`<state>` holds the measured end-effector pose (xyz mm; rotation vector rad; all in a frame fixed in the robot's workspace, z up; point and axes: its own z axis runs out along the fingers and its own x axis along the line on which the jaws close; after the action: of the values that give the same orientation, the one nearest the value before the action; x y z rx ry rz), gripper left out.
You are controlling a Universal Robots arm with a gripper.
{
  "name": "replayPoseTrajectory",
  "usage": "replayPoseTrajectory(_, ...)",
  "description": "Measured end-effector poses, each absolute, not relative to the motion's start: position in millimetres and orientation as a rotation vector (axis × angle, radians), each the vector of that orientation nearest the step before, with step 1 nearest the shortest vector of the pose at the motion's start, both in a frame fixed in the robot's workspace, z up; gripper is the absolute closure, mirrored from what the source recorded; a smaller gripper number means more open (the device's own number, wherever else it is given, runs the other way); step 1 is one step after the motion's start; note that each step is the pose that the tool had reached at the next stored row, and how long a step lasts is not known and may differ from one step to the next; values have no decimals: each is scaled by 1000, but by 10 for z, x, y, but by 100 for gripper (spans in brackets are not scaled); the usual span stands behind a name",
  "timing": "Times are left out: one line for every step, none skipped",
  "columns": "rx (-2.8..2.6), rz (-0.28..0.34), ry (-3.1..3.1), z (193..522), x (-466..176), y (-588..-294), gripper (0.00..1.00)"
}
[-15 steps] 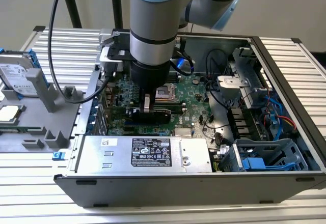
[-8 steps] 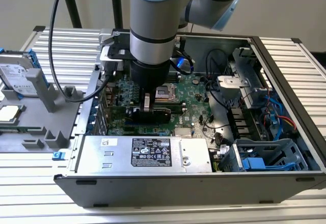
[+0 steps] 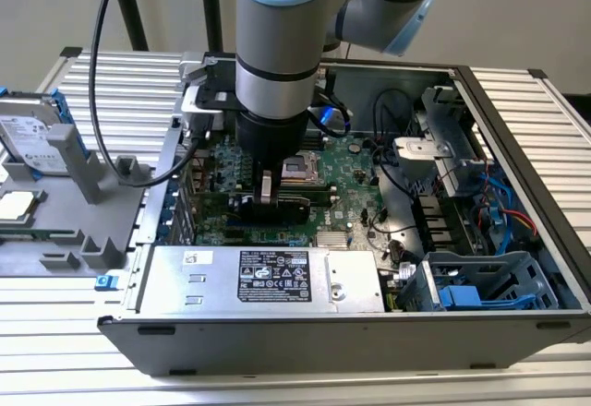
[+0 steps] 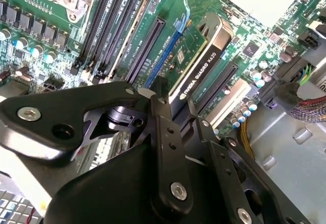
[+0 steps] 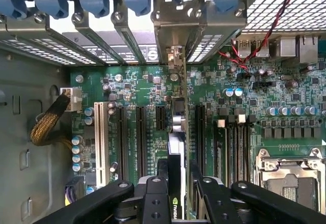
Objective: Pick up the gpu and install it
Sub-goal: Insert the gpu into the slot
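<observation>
Exterior view shows the arm reaching straight down into the open computer case, which lies on its side on the bench so the motherboard faces up. The gpu stands on edge over the motherboard, probably so its lower edge meets a slot. In the second wrist view the pincer is closed on the gpu, fingers clamping its upper edge. In the first wrist view the gpu lines up with the expansion slots, its bracket end toward the rear slot covers.
</observation>
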<state>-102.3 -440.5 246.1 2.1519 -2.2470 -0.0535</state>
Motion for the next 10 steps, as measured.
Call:
replayPoseTrajectory(2152,-53,-2247,2461,-1024,-4405,100)
replayPoseTrajectory(2152,-53,-2247,2461,-1024,-4405,100)
replayPoseTrajectory(2152,-53,-2247,2461,-1025,-4405,100)
replayPoseTrajectory(2152,-53,-2247,2461,-1027,-4404,100)
replayPoseTrajectory(2152,-53,-2247,2461,-1030,-4403,100)
replayPoseTrajectory(2152,-53,-2247,2460,-1033,-4403,100)
replayPoseTrajectory(2152,-54,-2247,2460,-1036,-4403,100)
replayPoseTrajectory(2152,-54,-2247,2460,-1038,-4403,100)
replayPoseTrajectory(2152,-53,-2247,2459,-1041,-4403,100)
replayPoseTrajectory(2152,-53,-2247,2458,-1044,-4404,100)
